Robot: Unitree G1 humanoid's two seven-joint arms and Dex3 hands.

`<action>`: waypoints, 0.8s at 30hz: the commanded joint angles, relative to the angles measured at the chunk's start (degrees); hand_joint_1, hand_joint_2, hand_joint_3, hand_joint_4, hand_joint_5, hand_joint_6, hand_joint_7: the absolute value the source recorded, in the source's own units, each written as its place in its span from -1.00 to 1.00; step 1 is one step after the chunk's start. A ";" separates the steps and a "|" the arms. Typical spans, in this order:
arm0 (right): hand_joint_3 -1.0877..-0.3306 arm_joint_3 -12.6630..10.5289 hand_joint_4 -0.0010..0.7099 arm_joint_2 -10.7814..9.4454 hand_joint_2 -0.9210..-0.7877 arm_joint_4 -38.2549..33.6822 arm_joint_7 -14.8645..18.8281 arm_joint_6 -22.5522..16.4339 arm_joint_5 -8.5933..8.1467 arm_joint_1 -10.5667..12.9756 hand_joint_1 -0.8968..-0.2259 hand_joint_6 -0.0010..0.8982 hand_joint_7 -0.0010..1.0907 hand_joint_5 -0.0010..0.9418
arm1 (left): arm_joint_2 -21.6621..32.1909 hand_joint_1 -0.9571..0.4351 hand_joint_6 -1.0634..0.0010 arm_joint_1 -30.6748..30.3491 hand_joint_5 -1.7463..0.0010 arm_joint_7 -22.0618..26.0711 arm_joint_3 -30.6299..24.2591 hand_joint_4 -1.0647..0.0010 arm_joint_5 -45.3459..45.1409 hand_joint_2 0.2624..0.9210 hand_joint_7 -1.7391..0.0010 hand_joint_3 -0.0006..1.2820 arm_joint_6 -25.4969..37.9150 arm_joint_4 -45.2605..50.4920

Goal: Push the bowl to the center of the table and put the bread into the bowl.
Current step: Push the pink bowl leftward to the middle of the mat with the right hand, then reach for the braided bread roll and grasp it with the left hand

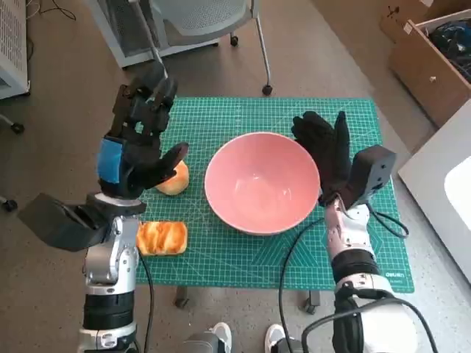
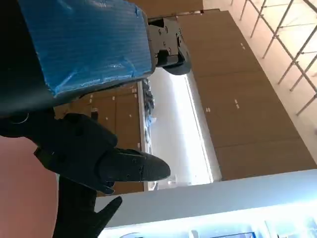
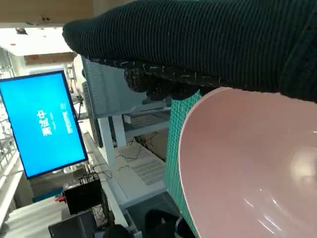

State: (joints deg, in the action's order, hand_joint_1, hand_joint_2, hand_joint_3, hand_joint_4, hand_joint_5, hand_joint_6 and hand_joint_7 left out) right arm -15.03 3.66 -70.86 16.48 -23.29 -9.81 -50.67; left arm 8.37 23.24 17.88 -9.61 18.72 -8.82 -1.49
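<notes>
Bread (image 1: 163,237) lies on the table's green mat (image 1: 221,268) just below the left robot hand (image 1: 137,143), which hovers with fingers spread, holding nothing. A round bun (image 1: 175,179) sits beside its thumb. Next comes the pink bowl (image 1: 261,183), the right robot hand (image 1: 327,152) flat against its right rim, fingers apart.

Large pink round bowl (image 1: 262,182) fills mat centre — main block between two hands. Black gloved right hand (image 1: 326,156) flat against bowl's right rim, no gap there. Blue-taped black left hand (image 1: 136,140) raised over round golden bun (image 1: 174,179), covering approach from above. Glazed rectangular bread loaf (image 1: 162,237) at green cutting mat (image 1: 250,257) edge — open from above.
</notes>
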 commanded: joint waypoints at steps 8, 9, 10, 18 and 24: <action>-0.43 -1.22 -0.40 3.56 -1.00 3.66 1.23 -2.50 -0.78 2.09 -0.08 -0.87 -0.21 -0.97 | -0.16 -0.24 1.00 0.08 0.68 0.98 -0.14 0.99 1.09 0.65 0.31 -0.52 -0.16 -0.27; -0.42 -1.55 -0.39 3.74 -1.00 4.50 1.30 -3.46 -1.12 2.35 -0.09 -0.87 -0.21 -0.97 | -0.09 -0.24 1.00 0.06 0.67 1.04 -0.23 0.99 1.19 0.65 0.31 -0.52 -0.05 -0.21; -0.39 -2.04 -0.38 3.97 -1.00 5.39 1.56 -4.66 -1.67 2.57 -0.09 -0.87 -0.21 -0.97 | 0.01 -0.24 1.00 0.07 0.67 1.08 -0.32 0.99 1.22 0.65 0.31 -0.52 0.00 -0.16; -0.29 -4.83 -0.38 4.31 -1.00 11.81 6.01 -12.15 -6.54 3.65 -0.05 -0.84 -0.24 -0.98 | 0.62 -0.23 1.00 0.01 0.67 0.63 -0.31 1.00 0.20 0.65 0.31 -0.52 -0.58 0.49; -0.27 -4.08 -0.42 3.97 -1.00 17.52 9.45 -15.81 -8.25 5.48 -0.04 -0.88 -0.27 -0.99 | 0.82 -0.23 1.00 0.17 0.67 0.51 -0.38 1.00 -0.32 0.65 0.30 -0.53 -0.87 0.43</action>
State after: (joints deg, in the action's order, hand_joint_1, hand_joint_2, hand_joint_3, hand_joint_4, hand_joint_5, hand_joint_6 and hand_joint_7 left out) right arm -19.45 8.08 -55.35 24.43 -38.20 -17.49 -47.63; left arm 8.72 23.25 18.52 -9.75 18.70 -8.81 -1.46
